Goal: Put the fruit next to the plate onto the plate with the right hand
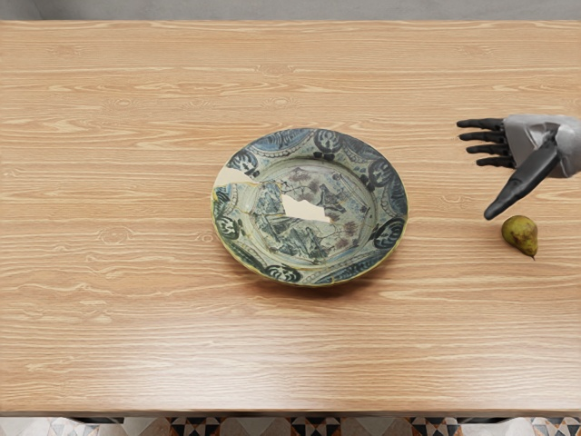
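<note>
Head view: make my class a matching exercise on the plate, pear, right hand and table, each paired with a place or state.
1 plate
2 pear
3 right hand
4 table

A open, holding nothing
B wood-grained, under the plate
C patterned, at the table's middle
D lying right of the plate

Pairs: 1-C, 2-D, 3-A, 4-B
</note>
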Tool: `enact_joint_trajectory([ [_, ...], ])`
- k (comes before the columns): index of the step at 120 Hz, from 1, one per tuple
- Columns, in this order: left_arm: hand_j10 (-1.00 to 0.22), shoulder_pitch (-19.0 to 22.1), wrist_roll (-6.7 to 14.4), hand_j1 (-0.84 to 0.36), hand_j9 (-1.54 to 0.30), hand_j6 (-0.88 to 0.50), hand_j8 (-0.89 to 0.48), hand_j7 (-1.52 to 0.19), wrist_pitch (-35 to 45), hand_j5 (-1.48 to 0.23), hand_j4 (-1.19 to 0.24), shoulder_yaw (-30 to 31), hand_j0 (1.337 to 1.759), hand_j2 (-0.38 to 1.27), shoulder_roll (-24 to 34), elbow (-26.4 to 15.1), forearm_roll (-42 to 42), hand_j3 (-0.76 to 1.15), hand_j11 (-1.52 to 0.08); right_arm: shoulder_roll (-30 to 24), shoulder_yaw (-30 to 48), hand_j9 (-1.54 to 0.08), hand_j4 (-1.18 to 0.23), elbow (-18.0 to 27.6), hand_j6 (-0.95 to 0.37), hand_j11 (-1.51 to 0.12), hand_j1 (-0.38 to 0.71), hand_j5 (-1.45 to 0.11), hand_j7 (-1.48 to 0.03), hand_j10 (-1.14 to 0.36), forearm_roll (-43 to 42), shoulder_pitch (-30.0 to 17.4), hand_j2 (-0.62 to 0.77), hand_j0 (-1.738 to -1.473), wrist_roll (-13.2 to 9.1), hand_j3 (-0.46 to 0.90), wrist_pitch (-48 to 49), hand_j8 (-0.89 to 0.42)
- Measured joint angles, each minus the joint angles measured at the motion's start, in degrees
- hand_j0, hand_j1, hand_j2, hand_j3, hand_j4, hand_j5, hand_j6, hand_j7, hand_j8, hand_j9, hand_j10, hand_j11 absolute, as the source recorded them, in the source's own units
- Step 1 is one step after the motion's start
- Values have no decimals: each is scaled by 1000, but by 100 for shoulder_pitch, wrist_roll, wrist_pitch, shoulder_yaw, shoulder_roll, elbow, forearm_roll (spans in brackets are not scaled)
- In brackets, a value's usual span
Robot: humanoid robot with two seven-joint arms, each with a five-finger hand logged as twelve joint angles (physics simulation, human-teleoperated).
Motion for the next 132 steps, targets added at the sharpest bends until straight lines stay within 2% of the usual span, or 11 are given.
enact_joint_trajectory([
  [13, -21, 3, 0, 325, -27, -21, -21, -27, 0, -27, -21, 0, 1658, 4, 0, 0, 1, 0, -27, -126, -24, 0, -2, 304, -3, 0, -349, 0, 0, -2, -412, -13, 0, -1658, -13, 0, -514, -3],
  [18, -21, 4, 0, 325, -26, -21, -21, -26, 0, -27, -21, 0, 1658, 4, 0, 0, 2, 0, -26, -216, -36, -5, -6, 425, -7, -5, -345, -5, -5, -6, -510, -15, -1, -1658, -90, 0, -636, -7],
  [31, -21, 4, 0, 325, -27, -21, -21, -27, 0, -27, -21, 0, 1658, 4, 0, 0, 2, 0, -26, -485, -13, -66, -54, 620, -55, -66, -290, -66, -65, -54, -740, -18, -10, -1658, -547, 0, -533, -54],
  [44, -21, 4, 0, 325, -27, -21, -21, -27, 0, -27, -21, 0, 1658, 4, 0, 0, 1, 0, -26, -689, -12, -77, -63, 695, -65, -76, -280, -77, -76, -63, -877, -30, -11, -1658, -1108, 0, -485, -64],
  [59, -21, 4, 0, 325, -27, -21, -21, -27, 0, -27, -21, 0, 1658, 4, 0, 0, 0, 0, -27, -716, -35, -66, -56, 762, -58, -66, -290, -66, -65, -56, -1149, -66, -10, -1658, -1419, 0, -829, -57],
  [95, -21, 2, 0, 325, -27, -21, -21, -27, 0, -27, -21, 0, 1658, 4, 0, 0, 1, 0, -27, -295, -64, -18, -21, 880, -24, -17, -336, -18, -17, -20, -2592, -225, -2, -1658, -1555, 0, -1706, -22],
  [132, -21, 0, 0, 325, -27, -21, -21, -27, 0, -27, -21, 0, 1658, 4, 0, 0, 1, 0, -27, -120, -71, -5, -11, 1329, -14, -4, -349, -5, -4, -10, -3338, -641, 1, -1658, -1563, 0, -2624, -12],
])
